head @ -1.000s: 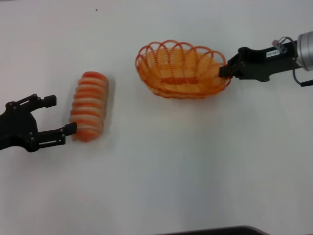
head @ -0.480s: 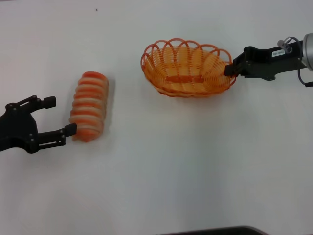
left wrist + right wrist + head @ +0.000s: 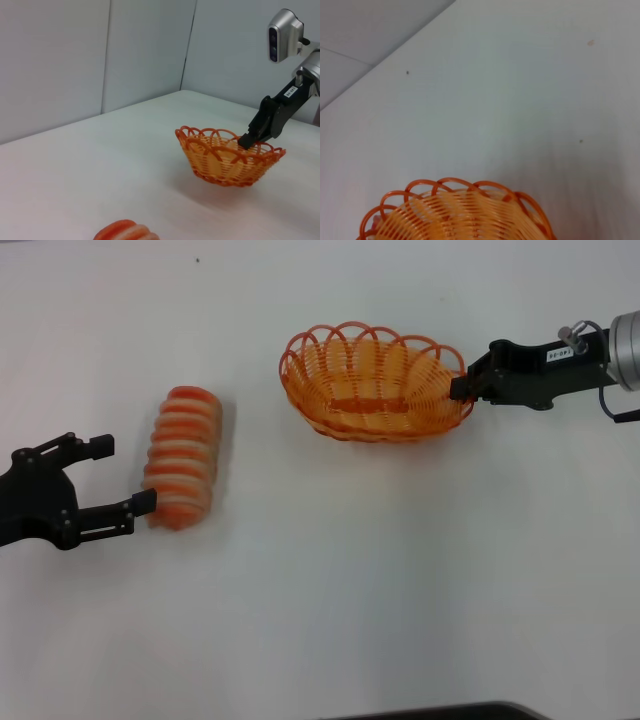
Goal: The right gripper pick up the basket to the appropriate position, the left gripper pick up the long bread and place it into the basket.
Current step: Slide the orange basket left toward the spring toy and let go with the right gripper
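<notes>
The orange basket (image 3: 375,385) is held at its right rim by my right gripper (image 3: 462,386), which is shut on it. In the left wrist view the basket (image 3: 225,162) sits on the white table with the right gripper (image 3: 247,141) on its rim. Its scalloped rim also shows in the right wrist view (image 3: 455,212). The long bread (image 3: 182,455) lies on the table at the left, banded orange-red and tan; one end shows in the left wrist view (image 3: 127,232). My left gripper (image 3: 120,475) is open just left of the bread, one fingertip (image 3: 143,503) above its near end.
The white table (image 3: 350,570) spreads all around. A dark edge (image 3: 440,710) runs along the bottom of the head view. Grey walls (image 3: 100,55) stand behind the table in the left wrist view.
My right gripper moved the basket slightly right and away, then back left by about the same amount. The left gripper and the bread have not moved.
</notes>
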`<state>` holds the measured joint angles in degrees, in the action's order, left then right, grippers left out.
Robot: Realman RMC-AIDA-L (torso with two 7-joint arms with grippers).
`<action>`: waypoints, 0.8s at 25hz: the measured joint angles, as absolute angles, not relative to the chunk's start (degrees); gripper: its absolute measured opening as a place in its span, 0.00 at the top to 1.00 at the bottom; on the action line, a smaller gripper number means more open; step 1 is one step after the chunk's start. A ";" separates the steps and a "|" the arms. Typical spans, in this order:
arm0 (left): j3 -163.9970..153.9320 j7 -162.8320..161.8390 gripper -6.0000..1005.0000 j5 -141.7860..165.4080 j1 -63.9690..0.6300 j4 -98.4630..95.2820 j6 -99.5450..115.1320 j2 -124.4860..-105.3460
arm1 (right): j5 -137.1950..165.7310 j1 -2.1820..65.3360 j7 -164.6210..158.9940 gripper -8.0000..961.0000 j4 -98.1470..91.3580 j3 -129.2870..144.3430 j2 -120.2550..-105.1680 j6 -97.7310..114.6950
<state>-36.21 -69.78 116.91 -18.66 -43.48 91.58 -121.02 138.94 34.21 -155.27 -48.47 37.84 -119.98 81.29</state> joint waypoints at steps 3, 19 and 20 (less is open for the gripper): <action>-36.21 -69.89 0.09 116.86 -18.67 -43.62 91.66 -121.06 | 138.99 34.32 -155.64 0.91 -48.43 38.13 -119.85 81.18; -35.08 -70.07 0.09 116.71 -19.21 -43.68 91.66 -121.48 | 135.12 33.24 -155.95 0.60 -47.73 37.84 -118.58 83.64; -34.63 -70.09 0.09 116.71 -19.28 -43.69 91.79 -121.54 | 134.24 32.89 -155.31 0.56 -48.39 37.69 -118.28 84.01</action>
